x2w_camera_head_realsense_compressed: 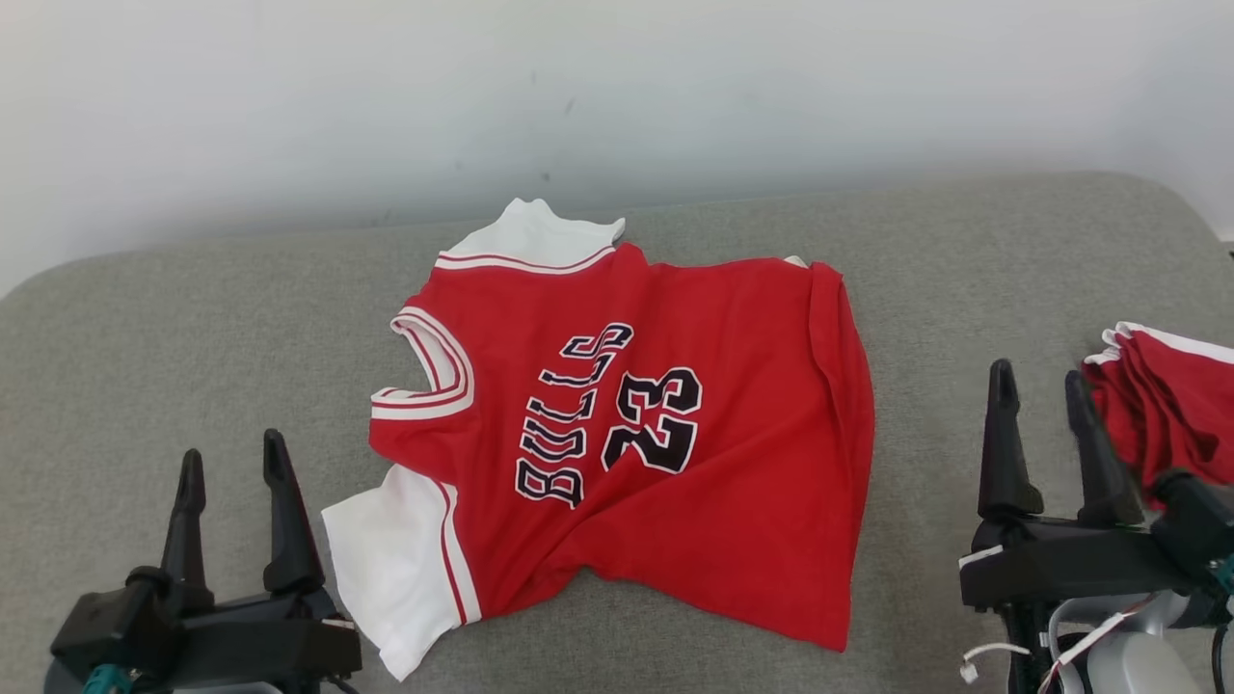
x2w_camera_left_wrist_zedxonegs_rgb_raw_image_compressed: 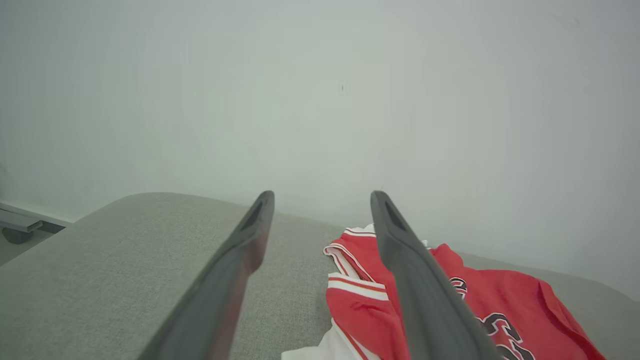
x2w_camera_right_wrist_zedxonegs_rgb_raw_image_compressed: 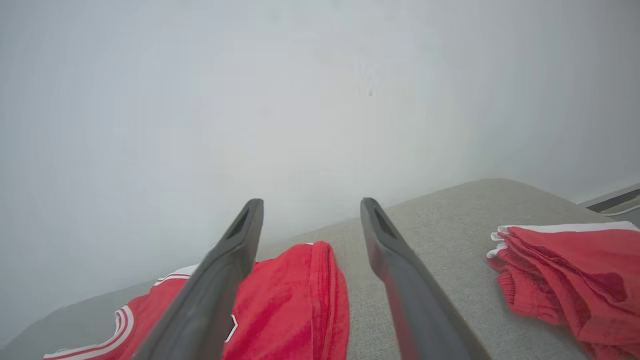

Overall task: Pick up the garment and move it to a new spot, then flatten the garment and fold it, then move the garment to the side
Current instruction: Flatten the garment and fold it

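Count: one jersey [x2w_camera_head_realsense_compressed: 656,434], one bunched red garment [x2w_camera_head_realsense_compressed: 1171,414], two claws.
Jersey position: middle of the grey bench [x2w_camera_head_realsense_compressed: 145,337], spread flat, collar toward the left edge.
Surroundings: red garment at the right edge, beside the right claw [x2w_camera_head_realsense_compressed: 1039,374]; pale wall [x2w_camera_head_realsense_compressed: 289,116] behind.
Jersey look: red, white sleeves, black "BULLS 23".
Left claw [x2w_camera_head_realsense_compressed: 234,453]: wide, empty, near edge.
Right claw: wide, empty.

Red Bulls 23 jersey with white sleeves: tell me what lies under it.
The red Bulls 23 jersey lies on the grey fabric cushion. Anything between cloth and cushion is covered and cannot be seen.
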Robot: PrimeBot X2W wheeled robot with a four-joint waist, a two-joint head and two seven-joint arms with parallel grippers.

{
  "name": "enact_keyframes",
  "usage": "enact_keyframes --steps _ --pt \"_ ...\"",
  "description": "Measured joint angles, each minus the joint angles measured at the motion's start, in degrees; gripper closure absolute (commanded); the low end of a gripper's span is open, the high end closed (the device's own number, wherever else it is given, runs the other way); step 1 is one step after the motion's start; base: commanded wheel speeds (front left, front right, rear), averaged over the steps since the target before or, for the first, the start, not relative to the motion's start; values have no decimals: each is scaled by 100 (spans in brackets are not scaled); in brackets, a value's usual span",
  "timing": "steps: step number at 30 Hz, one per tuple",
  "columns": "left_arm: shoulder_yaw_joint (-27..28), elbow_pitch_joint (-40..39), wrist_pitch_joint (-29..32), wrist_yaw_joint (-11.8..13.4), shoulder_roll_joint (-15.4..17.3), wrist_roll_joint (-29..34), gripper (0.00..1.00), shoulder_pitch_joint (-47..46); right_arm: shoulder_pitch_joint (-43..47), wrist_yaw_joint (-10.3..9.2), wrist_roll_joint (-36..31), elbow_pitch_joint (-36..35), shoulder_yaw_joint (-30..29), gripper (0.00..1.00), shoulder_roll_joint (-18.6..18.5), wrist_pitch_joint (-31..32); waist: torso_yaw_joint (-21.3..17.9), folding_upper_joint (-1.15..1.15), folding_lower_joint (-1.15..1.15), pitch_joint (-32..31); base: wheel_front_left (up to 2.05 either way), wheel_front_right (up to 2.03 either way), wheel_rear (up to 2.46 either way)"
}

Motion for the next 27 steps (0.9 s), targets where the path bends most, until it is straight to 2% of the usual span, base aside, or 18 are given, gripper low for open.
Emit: enact_keyframes --steps 3,7,12,20,24,27 --pt "-207 12 2 -15 3 -49 0 5 -16 0 0 42 -1 0 -25 -201 -48 0 0 -53 0 0 0" --pt "-525 171 92 -388 152 -69 0 20 -36 0 1 196 37 0 -33 -371 -100 0 0 -139 0 0 0" --pt "-601 310 381 -675 364 -167 0 123 -30 0 3 302 82 0 -35 -427 -155 1 0 -275 0 0 0" --pt "-664 330 818 -791 548 -192 0 300 57 0 33 308 130 0 -33 -519 -201 0 -1 -444 0 0 0" --pt "-848 504 1227 -1022 784 -134 0 236 125 0 35 298 189 0 -31 -522 -194 0 -1 -450 0 0 0" --pt "-922 693 1567 -1076 960 -70 0 86 124 0 35 292 253 0 -30 -527 -197 0 -1 -446 0 0 0"
